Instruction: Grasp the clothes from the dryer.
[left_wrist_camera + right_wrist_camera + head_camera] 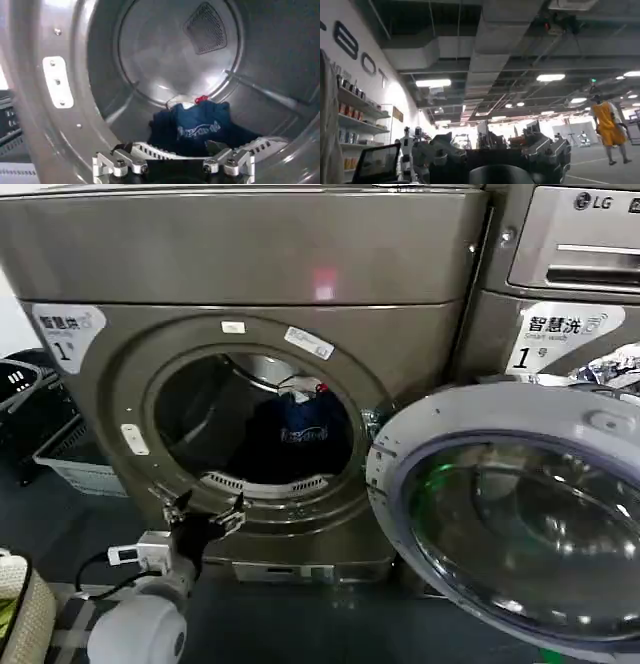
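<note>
Steel drum of dryer (250, 274), blue clothes (197, 127) (crumpled), left gripper (205, 511) open.

Open porthole (250, 424) of the dryer (240, 274), unobstructed (door (510, 514) swung aside, right), drum rim (45, 125) close around.

the dryer (250, 274) stands on the dark floor (300, 624); inside its steel drum (165, 50) a dark blue garment (197, 127) lies on the drum's bottom.

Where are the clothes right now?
The clothes, a dark blue bundle, lie on the drum floor toward the back of the dryer, seen through the porthole beyond the left gripper at its lower rim.
</note>
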Controlling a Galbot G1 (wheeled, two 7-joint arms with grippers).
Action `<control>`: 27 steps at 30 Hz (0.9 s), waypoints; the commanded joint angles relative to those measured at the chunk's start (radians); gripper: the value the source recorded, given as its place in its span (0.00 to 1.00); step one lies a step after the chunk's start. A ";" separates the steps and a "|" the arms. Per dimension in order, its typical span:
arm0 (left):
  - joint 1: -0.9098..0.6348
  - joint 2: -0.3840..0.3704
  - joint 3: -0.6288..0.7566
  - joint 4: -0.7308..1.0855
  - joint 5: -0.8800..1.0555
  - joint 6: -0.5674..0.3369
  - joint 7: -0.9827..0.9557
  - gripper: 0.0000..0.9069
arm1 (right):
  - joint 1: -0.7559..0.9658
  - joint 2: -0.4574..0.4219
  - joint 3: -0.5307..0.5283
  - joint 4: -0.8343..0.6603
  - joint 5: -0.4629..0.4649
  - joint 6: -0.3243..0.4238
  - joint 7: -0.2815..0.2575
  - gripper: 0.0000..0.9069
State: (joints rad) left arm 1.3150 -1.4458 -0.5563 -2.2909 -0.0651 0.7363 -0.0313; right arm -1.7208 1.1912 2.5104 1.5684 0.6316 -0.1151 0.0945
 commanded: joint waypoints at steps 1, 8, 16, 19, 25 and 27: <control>0.001 -0.001 0.000 0.001 -0.001 0.049 0.000 1.00 | 0.002 0.001 -0.002 0.003 -0.002 0.000 0.000 1.00; 0.000 -0.005 0.001 0.004 0.002 0.049 0.000 1.00 | 0.004 0.003 -0.006 0.007 -0.003 0.000 -0.001 1.00; 0.002 -0.004 -0.001 0.007 0.002 0.049 0.000 1.00 | 0.005 0.006 -0.003 0.019 -0.004 -0.001 -0.002 1.00; -0.001 -0.003 -0.001 0.012 0.003 0.049 0.002 1.00 | 0.003 0.006 0.000 0.018 -0.003 -0.001 -0.002 1.00; -0.002 -0.005 0.002 0.013 0.005 0.049 0.002 1.00 | 0.004 0.008 -0.005 0.011 -0.005 0.000 -0.003 1.00; -0.001 -0.005 0.001 0.012 0.005 0.049 0.002 1.00 | 0.006 0.008 -0.007 0.012 -0.005 0.000 -0.002 1.00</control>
State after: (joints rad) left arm 1.3132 -1.4509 -0.5545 -2.2782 -0.0609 0.7363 -0.0299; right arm -1.7156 1.1997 2.5035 1.5795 0.6271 -0.1160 0.0917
